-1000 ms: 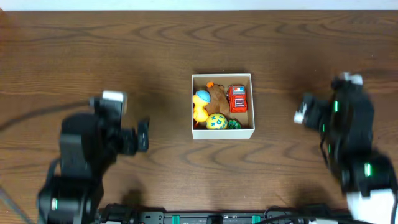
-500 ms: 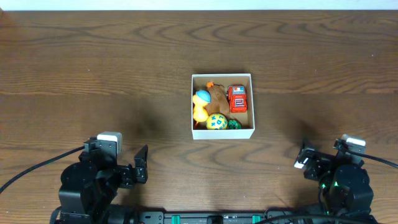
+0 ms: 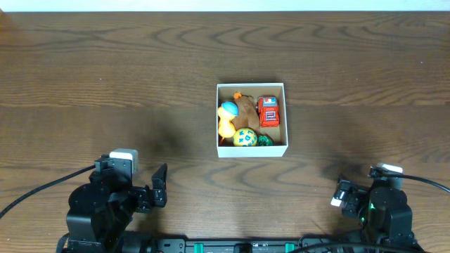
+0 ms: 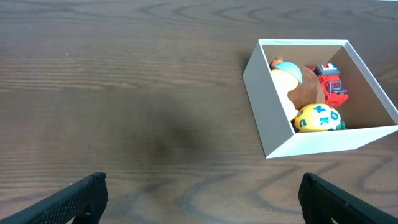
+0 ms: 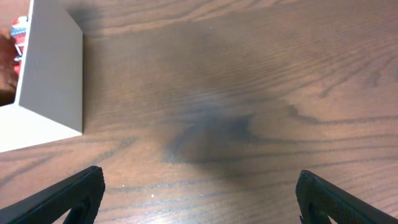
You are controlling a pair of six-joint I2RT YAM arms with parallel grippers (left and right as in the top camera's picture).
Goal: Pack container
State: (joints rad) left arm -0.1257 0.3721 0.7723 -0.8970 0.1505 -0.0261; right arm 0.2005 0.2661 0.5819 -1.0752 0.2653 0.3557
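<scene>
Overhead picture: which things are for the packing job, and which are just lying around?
For the job: container, red truck, yellow ball, brown plush, yellow-and-blue toy, all toys inside it.
Just there: wooden table.

The yellow ball (image 4: 317,117) in the container (image 4: 267,106), right of centre in the left wrist view, carries blue marks shaped like letters. They are too small and skewed to read with any certainty. In the overhead view, at mid frame, the same marks are only blue blotches. The red truck (image 4: 329,84) beside the ball has a white and blue patch on top, too small to read. No other writing is legible.
</scene>
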